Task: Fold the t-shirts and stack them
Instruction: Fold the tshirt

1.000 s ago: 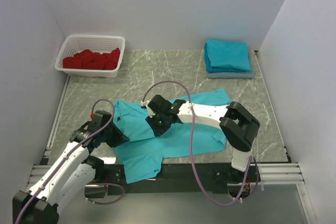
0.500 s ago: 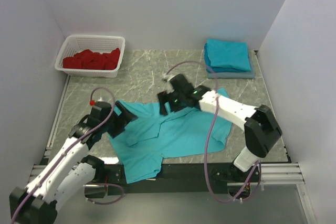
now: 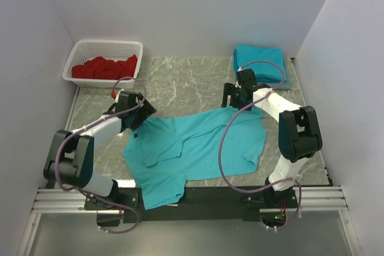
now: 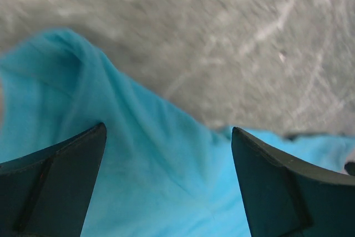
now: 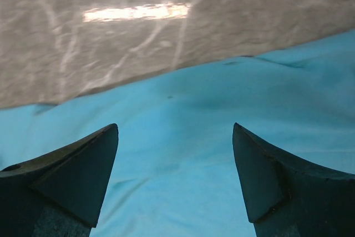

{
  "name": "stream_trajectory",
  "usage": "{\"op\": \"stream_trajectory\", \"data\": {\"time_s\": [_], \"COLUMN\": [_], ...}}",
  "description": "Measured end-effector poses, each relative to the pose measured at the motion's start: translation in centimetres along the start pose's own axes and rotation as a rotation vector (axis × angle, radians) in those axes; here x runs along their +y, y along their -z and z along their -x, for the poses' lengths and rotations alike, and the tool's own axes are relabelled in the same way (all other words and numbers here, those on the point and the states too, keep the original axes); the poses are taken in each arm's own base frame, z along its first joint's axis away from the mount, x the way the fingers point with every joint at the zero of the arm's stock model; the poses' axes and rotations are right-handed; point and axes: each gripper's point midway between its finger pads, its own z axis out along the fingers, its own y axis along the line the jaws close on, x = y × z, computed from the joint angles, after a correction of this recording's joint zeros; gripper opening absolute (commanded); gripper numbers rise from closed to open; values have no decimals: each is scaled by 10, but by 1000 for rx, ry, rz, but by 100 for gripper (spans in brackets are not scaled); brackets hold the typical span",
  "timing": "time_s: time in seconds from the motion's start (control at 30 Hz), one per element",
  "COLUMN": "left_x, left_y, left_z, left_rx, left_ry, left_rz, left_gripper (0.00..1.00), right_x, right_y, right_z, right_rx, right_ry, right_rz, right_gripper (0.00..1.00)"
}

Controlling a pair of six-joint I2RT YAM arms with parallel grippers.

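T-shirt (image 3: pixel 198 148), turquoise: lies spread open mid-table, one corner draped over the near edge. Its widest span runs left to right across the table (image 3: pixel 180 82), and the far edge of the cloth stretches between the two arms.

Left fingers (image 4: pixel 55 170): parted, nothing held. They are at the far-left corner of the cloth; the wrist view shows fabric below and between them, with bare marble just beyond.

Right fingers (image 5: pixel 66 176): also parted, nothing held, over the far-right corner. The cloth edge crosses just ahead of the tips.

From either side the shirt body lies toward the arm bases. Each arm is nearest its own corner, so a paired pinch looks likely. I cannot tell whether the tips touch the fabric.

Folded stack (image 3: pixel 259 64) of the same colour sits far right, nearer the right arm. Basket (image 3: pixel 108 43) with red cloth is far left.
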Motion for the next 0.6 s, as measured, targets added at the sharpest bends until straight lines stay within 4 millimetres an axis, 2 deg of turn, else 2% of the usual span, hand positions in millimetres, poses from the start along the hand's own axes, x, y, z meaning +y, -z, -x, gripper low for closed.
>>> {"op": "stream_trajectory", "data": {"time_s": [0.13,0.33,0.6], "left_x": [23,22,28], "left_y": [-25,-41,-49], "left_z": [14,47,73], "left_rx": [-16,-84,-121], "left_ry": [31,80,119], "left_rz": [54,4,-1], "left_gripper": [99,99,100], "right_x": [-20,-28,-41], "right_y": [-18,-30,-36], "right_z": [-8,-11,-11], "right_rx": [51,84,102], "right_ry": [-49,-82,-142], "right_rz": [-33,-35,-24], "right_gripper": [90,90,90]}}
